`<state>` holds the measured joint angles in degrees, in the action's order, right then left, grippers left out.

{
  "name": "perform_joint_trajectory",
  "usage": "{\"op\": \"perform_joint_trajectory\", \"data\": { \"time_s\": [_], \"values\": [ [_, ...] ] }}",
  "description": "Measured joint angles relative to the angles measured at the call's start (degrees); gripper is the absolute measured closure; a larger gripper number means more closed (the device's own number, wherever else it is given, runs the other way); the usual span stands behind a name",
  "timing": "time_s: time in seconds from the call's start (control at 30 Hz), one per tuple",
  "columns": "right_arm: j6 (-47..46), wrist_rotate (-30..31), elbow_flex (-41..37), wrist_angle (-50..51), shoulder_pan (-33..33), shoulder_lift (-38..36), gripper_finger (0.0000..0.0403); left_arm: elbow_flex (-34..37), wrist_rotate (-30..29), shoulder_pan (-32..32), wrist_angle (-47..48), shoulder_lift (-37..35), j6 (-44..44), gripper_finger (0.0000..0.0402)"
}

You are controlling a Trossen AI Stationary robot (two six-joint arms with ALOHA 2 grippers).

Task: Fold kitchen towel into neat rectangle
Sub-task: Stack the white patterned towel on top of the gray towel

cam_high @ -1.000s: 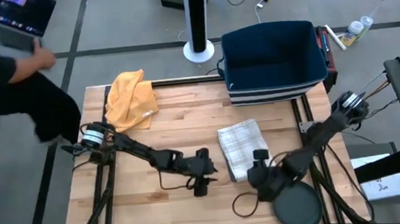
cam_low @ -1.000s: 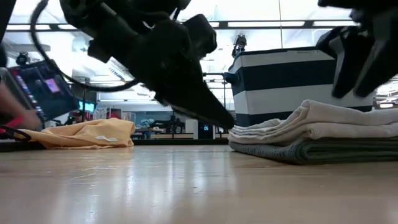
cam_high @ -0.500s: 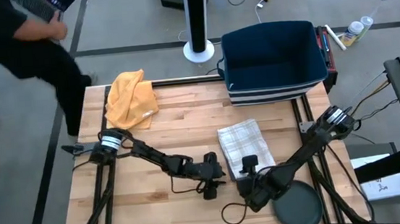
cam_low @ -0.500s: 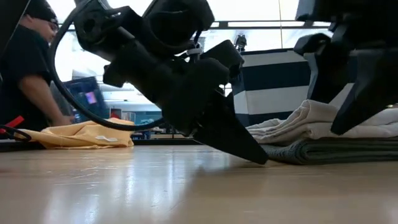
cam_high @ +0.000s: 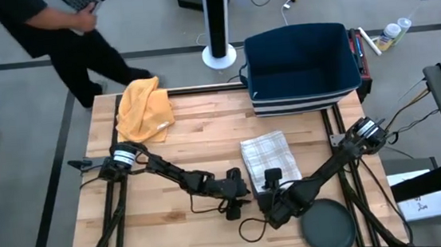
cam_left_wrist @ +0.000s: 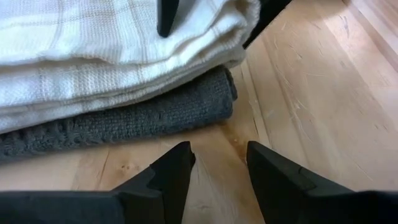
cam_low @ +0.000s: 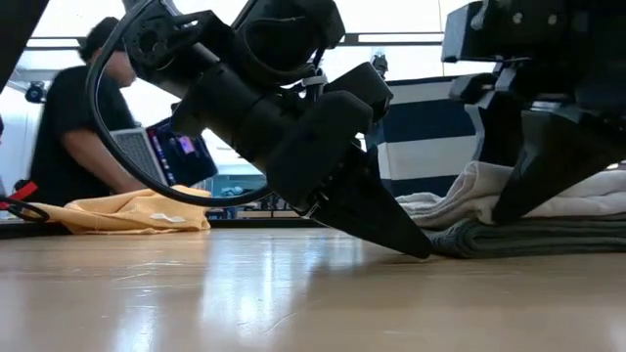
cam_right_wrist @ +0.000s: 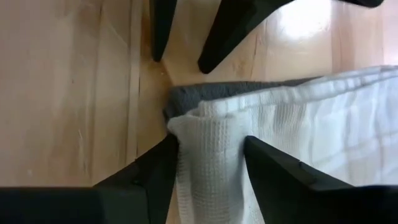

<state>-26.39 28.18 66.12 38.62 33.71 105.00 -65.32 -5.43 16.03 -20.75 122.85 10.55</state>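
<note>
A wooden worktop (cam_high: 205, 133) seen from above, with two dark robot arms reaching toward its middle. A folded kitchen towel (cam_high: 269, 161), white with a faint check pattern and a dark grey layer underneath, lies as a compact rectangle right of centre, in front of a navy bin (cam_high: 302, 68) with white stripes. The left end effector (cam_high: 235, 195) sits low on the wood just beside the towel's near left corner; its two fingers (cam_left_wrist: 171, 171) are parted with nothing between them, their tips just short of the grey bottom layer. The right end effector (cam_high: 271, 192) is at the same corner, its fingers (cam_right_wrist: 273, 177) spread either side of the white top fold, straddling the cloth; whether they actually pinch it cannot be told. A crumpled yellow cloth (cam_high: 144, 108) rests at the far left corner. A dark round disc (cam_high: 327, 228) lies near the front right edge. A person (cam_high: 68, 25) in dark clothing stands beyond the far left corner holding a laptop (cam_low: 161, 156)
</note>
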Motion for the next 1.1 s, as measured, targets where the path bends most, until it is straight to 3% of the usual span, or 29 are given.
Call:
{"op": "perform_joint_trajectory", "data": {
  "time_s": [0.23, 0.53, 0.8, 1.1],
  "values": [
    [-0.16, 0.28, 0.65, -0.14, -0.42, -0.25, 0.0268, -0.1, 0.0, 0.0, -0.3, 0.07, 0.0, 0.0249],
    [-0.99, -0.08, 1.64, 0.43, -1.53, -1.03, 0.0391, -0.26, 0.02, 0.0, -0.48, 0.13, 0.0, 0.0249],
    [-0.57, 0.45, 5.45, 0.95, -2.0, -1.58, 0.0379, -0.26, 0.02, -0.26, -0.63, 0.13, 0.0, 0.0249],
    [-2.24, -0.16, 4.03, 0.95, -2.54, 0.0, 0.0382, -0.3, 0.04, -0.28, 0.46, -0.12, -0.04, 0.0249]
  ]
}}
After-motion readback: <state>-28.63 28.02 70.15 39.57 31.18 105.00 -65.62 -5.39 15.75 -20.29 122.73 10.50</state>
